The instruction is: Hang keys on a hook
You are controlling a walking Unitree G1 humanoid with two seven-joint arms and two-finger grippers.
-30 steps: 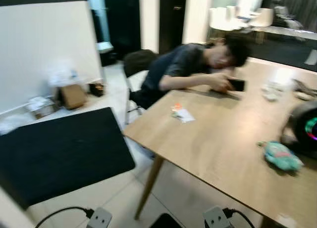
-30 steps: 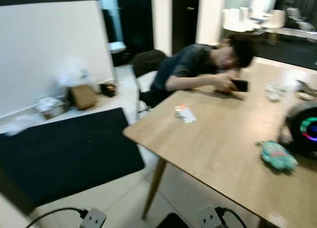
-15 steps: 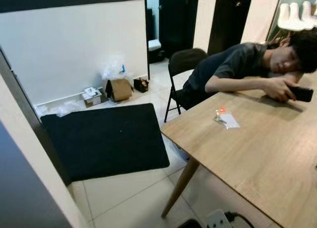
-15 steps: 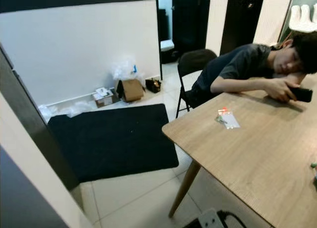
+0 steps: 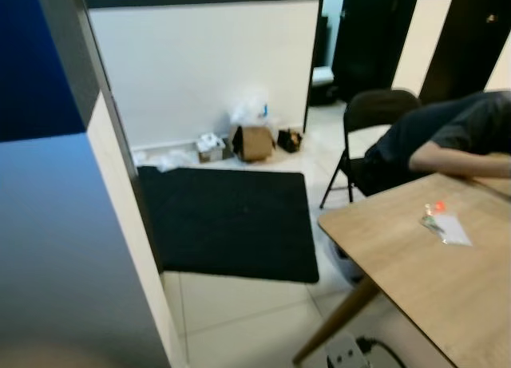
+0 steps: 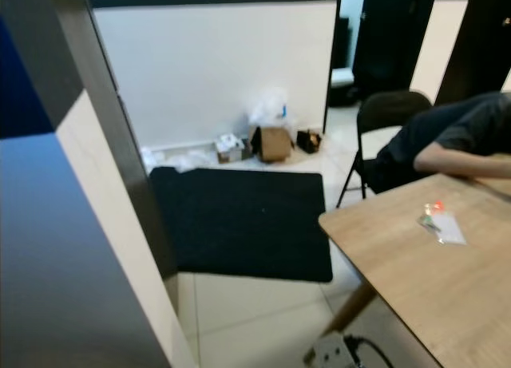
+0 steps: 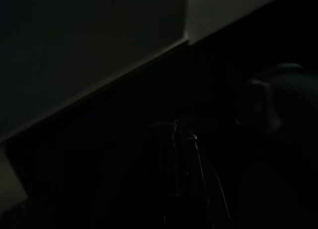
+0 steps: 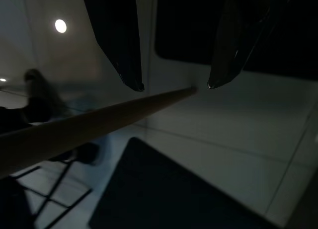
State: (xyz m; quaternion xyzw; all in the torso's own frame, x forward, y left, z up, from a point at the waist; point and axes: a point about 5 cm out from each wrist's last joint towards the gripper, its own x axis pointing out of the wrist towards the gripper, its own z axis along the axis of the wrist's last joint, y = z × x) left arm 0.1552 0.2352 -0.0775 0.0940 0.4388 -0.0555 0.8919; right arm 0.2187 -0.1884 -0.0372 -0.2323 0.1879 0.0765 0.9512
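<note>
Keys (image 5: 432, 221) with red tag lie on the wooden table (image 5: 415, 280) near its far edge, beside a white card (image 5: 452, 229). My right gripper (image 8: 174, 85): fingers spread, holding nothing. Left gripper: too dark, can't tell. Cardboard box (image 5: 253, 142) sits by the wall; contents unclear.

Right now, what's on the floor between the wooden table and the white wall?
A black mat on pale tiles, seen in both eye views, lies between the table and the wall.

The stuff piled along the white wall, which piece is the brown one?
The cardboard box, between the small white box and a dark item. It alone is brown, with a crumpled clear plastic bag above it.
</note>
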